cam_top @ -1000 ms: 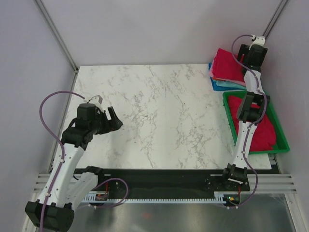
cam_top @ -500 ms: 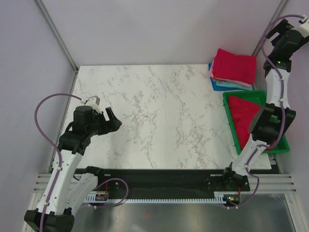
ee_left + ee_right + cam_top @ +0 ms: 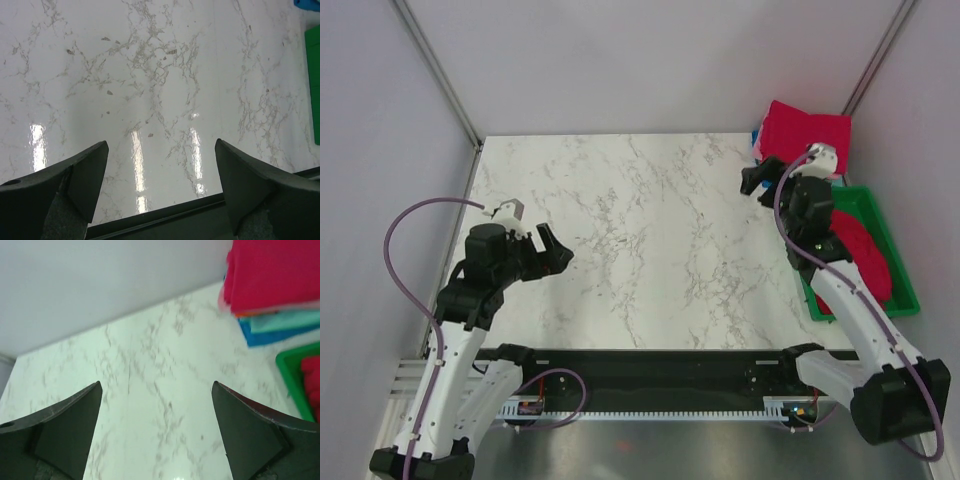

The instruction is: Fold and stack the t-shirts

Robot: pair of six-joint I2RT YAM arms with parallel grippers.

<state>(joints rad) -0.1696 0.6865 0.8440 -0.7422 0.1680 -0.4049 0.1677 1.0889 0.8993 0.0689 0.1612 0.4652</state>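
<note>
A stack of folded t-shirts [image 3: 810,128] lies at the table's far right corner, a crimson-red one on top of teal and blue ones; it also shows in the right wrist view [image 3: 272,282]. More red t-shirts [image 3: 865,250] lie heaped in the green tray [image 3: 900,290]. My right gripper [image 3: 760,178] is open and empty, above the table just left of the stack and tray. My left gripper [image 3: 552,250] is open and empty over the left part of the table, far from the shirts.
The marble table [image 3: 650,230] is bounded by grey walls at the back and sides. A black rail [image 3: 650,365] runs along the near edge. The tray's corner [image 3: 295,370] and the blue shirt's edge [image 3: 306,4] show in the wrist views.
My right arm has swung up and in from the back right corner to a place left of the tray, over the table. My left gripper has barely moved.
</note>
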